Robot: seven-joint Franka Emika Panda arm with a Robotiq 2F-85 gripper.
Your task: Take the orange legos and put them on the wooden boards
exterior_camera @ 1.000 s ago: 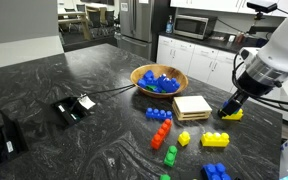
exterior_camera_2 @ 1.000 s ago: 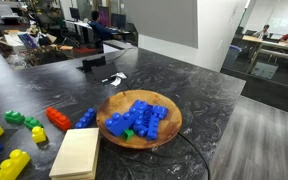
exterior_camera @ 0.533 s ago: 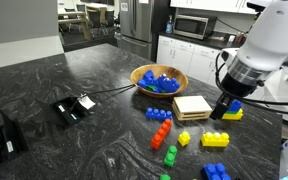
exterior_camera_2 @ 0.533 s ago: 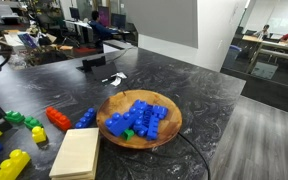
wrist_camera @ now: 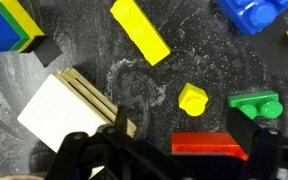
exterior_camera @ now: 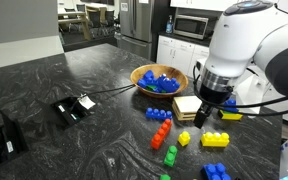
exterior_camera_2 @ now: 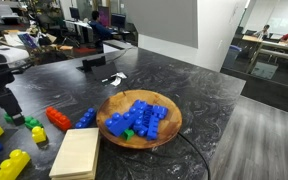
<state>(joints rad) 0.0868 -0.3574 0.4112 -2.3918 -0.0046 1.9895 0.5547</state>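
Note:
The orange legos (exterior_camera: 161,132) lie flat on the dark counter next to a blue brick (exterior_camera: 159,113); they also show in an exterior view (exterior_camera_2: 59,119) and in the wrist view (wrist_camera: 209,145). The wooden boards (exterior_camera: 189,107) are a small pale square stack in front of the bowl, seen too in an exterior view (exterior_camera_2: 76,153) and in the wrist view (wrist_camera: 69,108). My gripper (exterior_camera: 206,113) hangs open and empty above the counter beside the boards. It shows at the left edge of an exterior view (exterior_camera_2: 7,108). In the wrist view the gripper (wrist_camera: 194,138) has its fingers either side of the orange legos.
A round wooden bowl (exterior_camera: 137,74) of blue bricks stands behind the boards. Yellow bricks (exterior_camera: 215,140), a small yellow piece (wrist_camera: 192,98) and green bricks (wrist_camera: 256,103) lie around the orange legos. A black device (exterior_camera: 74,107) with a cable sits further off.
The arm has swung in from the counter's edge, over the yellow brick, to a spot beside the boards. The gripper has come into the second exterior view. The bricks have not moved.

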